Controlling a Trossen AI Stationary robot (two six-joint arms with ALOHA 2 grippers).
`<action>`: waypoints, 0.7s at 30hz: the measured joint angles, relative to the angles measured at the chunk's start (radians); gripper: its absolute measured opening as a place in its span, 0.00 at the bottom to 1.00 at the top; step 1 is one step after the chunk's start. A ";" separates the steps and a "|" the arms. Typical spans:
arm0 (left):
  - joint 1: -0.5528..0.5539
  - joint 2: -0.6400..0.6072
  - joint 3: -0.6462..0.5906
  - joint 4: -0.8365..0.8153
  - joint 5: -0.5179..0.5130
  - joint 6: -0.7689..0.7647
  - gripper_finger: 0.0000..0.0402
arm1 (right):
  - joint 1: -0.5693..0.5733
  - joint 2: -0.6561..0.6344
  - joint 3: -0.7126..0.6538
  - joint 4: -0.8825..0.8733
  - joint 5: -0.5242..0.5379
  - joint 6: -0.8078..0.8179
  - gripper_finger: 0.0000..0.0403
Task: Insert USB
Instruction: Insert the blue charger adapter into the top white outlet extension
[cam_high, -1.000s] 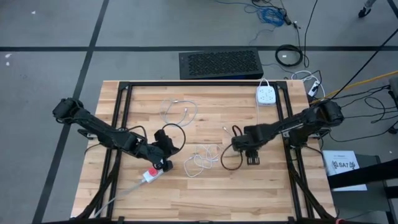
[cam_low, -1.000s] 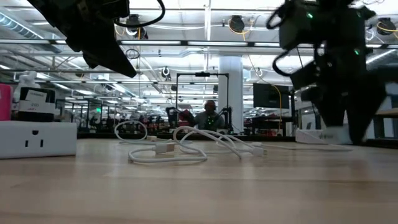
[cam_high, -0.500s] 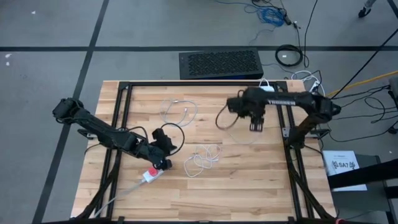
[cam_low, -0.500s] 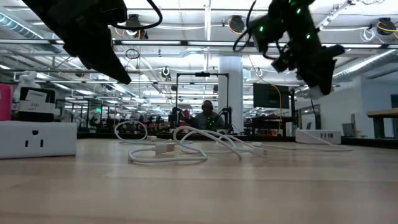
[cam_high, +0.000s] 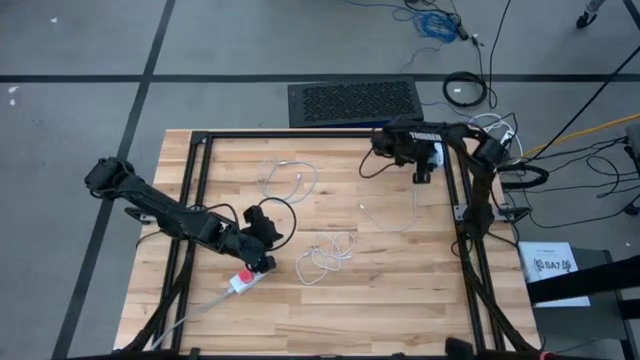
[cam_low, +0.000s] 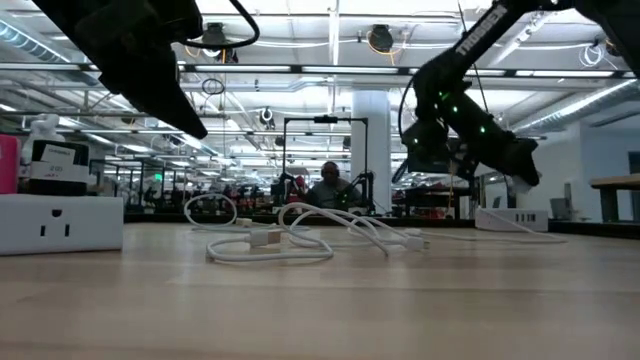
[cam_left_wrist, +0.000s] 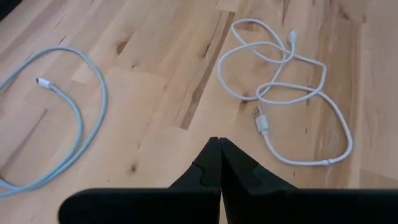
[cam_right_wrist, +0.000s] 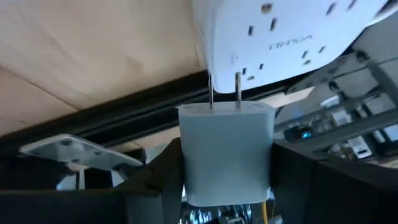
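A black perforated panel is lying on the grey floor just beyond the wooden worktop. Loose cables are being left coiled on the floor nearby, and a person is seated far behind.

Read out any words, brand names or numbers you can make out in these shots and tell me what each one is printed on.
"TROSSEN", partly readable, on the forearm of the right arm.
Embossed brand on the white power strip: blurred and tilted, not readable.
Black print on the white sheet beside the table: partly readable, roughly "SA7".
No lettering shows on the white charger in the right gripper, nor on the left gripper.
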 joint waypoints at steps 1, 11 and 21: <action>0.000 0.000 0.000 -0.003 0.000 0.000 0.00 | -0.013 0.010 0.000 -0.001 0.017 -0.008 0.39; 0.000 0.000 0.000 -0.030 0.000 0.000 0.00 | -0.106 0.075 0.000 0.009 0.094 -0.021 0.39; 0.000 0.000 0.000 -0.044 -0.021 -0.001 0.00 | -0.074 0.126 0.003 0.061 0.025 -0.066 0.39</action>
